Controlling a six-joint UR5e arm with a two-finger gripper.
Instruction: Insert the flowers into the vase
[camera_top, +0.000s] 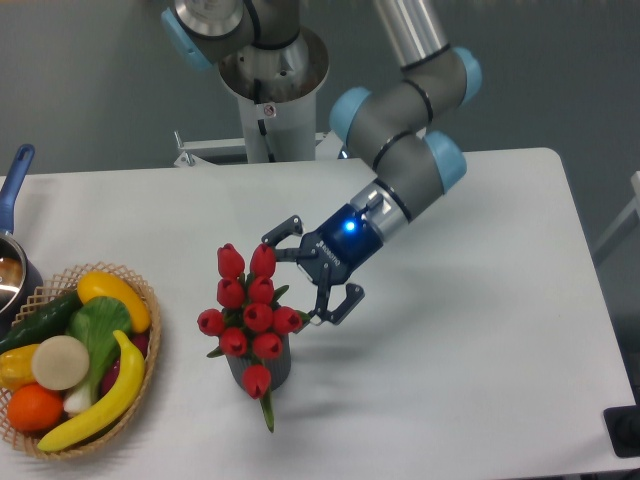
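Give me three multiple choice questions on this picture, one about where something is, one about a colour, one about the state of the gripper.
1. Where is the wicker basket relative to the vase?
A. At the table's left edge, left of the vase in the picture
B. Behind the vase, by the robot base
C. At the table's right edge

2. What colour are the buds of the flowers?
A. Yellow
B. Red
C. White

3. What state is the gripper in?
A. Shut on the stems
B. Shut on the vase rim
C. Open, holding nothing

Answers:
1. A, the basket of fruit and vegetables sits at the far left, the vase nearer the middle.
2. B, every bud showing is red.
3. C, the jaws stand spread apart beside the bunch, which stands in the vase.
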